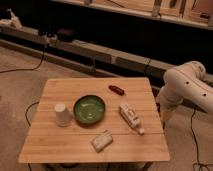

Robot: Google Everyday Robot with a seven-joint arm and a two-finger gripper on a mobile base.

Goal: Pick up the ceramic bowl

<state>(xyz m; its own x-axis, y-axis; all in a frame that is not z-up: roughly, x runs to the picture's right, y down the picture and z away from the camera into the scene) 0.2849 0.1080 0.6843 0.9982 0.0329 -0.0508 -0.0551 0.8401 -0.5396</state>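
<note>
The ceramic bowl (90, 109) is round, shallow and glossy green with a darker rim. It sits near the middle of the wooden table (75, 145), right of the small white cup (61, 114). My white arm (187, 85) is folded at the right of the table. The gripper (164, 115) hangs beside the table's right edge, well to the right of the bowl and apart from it, holding nothing that I can see.
A white tube (131, 118) lies right of the bowl. A pale wrapped packet (102, 140) lies near the front edge. A small red object (116, 89) lies at the back. A low ledge with cables (90, 52) runs behind the table.
</note>
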